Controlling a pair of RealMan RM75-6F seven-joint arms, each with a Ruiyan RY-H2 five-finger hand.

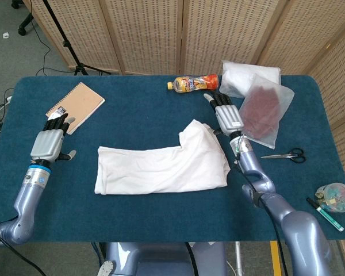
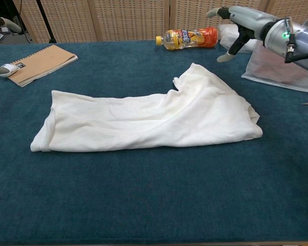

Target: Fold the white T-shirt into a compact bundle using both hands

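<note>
The white T-shirt (image 1: 164, 162) lies folded lengthwise in a long band on the blue table, its right end wider with a corner folded over (image 2: 195, 82). My right hand (image 1: 226, 117) hovers above and behind the shirt's right end, fingers spread and holding nothing; the chest view shows the right hand (image 2: 236, 25) lifted well off the cloth. My left hand (image 1: 49, 142) hangs at the table's left side, fingers apart, a short way from the shirt's left end. Only the tips of two of its fingers show at the chest view's left edge.
A brown notebook (image 1: 76, 103) lies at the back left. An orange drink bottle (image 1: 194, 84) lies at the back centre, beside clear plastic bags (image 1: 259, 106) at the back right. Scissors (image 1: 284, 154), a marker (image 1: 325, 214) and a small tub (image 1: 335, 196) sit near the right edge.
</note>
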